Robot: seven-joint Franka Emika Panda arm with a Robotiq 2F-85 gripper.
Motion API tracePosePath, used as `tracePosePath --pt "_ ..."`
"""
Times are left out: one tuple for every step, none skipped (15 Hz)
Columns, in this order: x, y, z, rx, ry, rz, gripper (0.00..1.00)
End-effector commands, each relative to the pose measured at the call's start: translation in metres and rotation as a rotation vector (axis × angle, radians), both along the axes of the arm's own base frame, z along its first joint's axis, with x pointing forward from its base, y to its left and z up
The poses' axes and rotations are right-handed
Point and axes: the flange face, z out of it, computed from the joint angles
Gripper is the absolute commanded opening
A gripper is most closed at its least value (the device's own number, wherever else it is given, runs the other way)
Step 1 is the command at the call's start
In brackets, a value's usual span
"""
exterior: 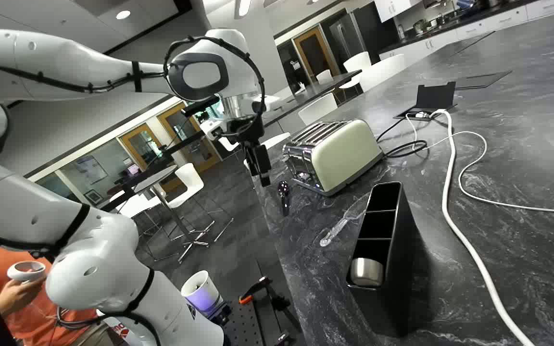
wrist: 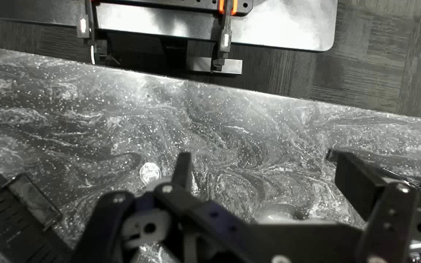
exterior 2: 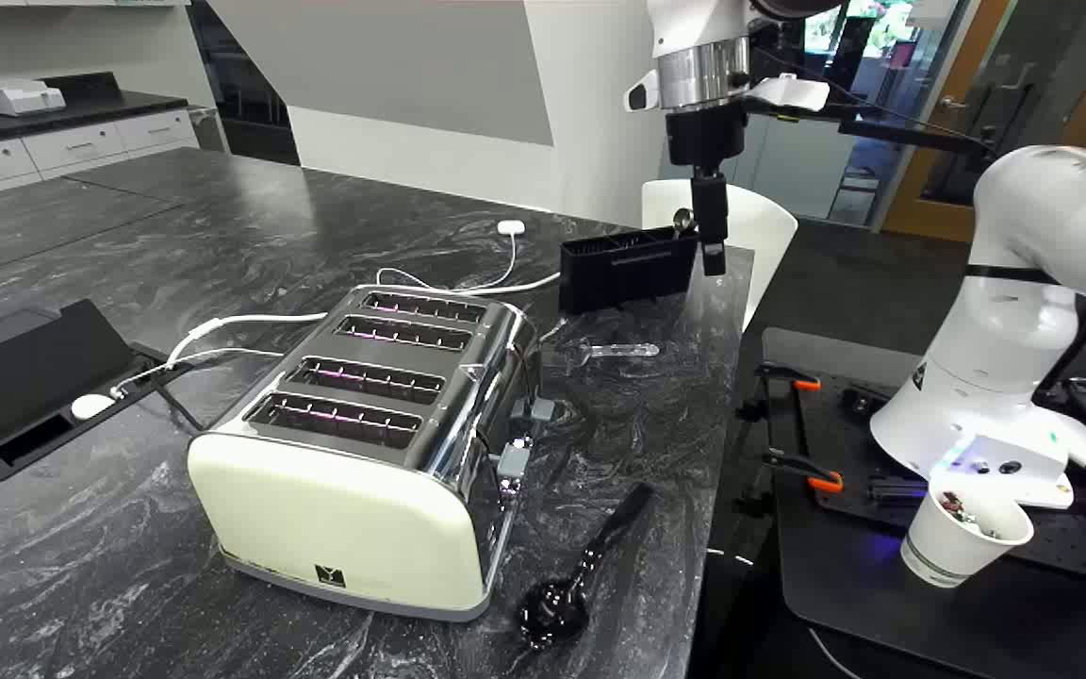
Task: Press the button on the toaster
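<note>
The pale cream toaster [exterior: 346, 156] with a silvery slotted top stands upright on the dark marbled counter. It also shows large in an exterior view [exterior 2: 336, 519], where its chrome control side with grey lever tabs [exterior 2: 513, 460] faces the counter's edge. Small buttons there are too small to tell apart. My gripper [exterior: 262, 179] hangs pointing down in the air, on the control side and apart from the toaster; it also shows in an exterior view [exterior 2: 714, 262]. In the wrist view the gripper [wrist: 258, 155] has its fingers wide apart with nothing between them. The toaster does not show clearly there.
A black open-topped box [exterior: 392, 269] with a metal piece inside stands near the toaster. A clear spoon [exterior 2: 623, 350] and a black spoon [exterior 2: 590, 566] lie on the counter. White cables [exterior: 450, 192] run past the box. The counter's edge [wrist: 210, 84] crosses the wrist view.
</note>
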Motion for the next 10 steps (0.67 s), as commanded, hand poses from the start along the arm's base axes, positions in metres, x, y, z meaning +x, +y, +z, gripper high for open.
tracePosePath --pt "0.0 0.0 0.0 0.0 0.0 0.0 1.0" --pt "0.0 0.0 0.0 0.0 0.0 0.0 1.0" --pt "0.0 0.0 0.0 0.0 0.0 0.0 1.0" --pt "0.0 0.0 0.0 0.0 0.0 0.0 1.0" --pt "0.0 0.0 0.0 0.0 0.0 0.0 1.0" --pt "0.0 0.0 0.0 0.0 0.0 0.0 1.0" --pt "0.005 0.001 -0.003 0.006 -0.01 -0.041 1.0" --pt "0.008 0.002 -0.005 0.019 -0.014 -0.062 1.0" --pt "0.011 0.004 -0.008 0.041 -0.03 -0.102 1.0" --pt "0.013 0.006 -0.012 0.066 -0.045 -0.141 1.0"
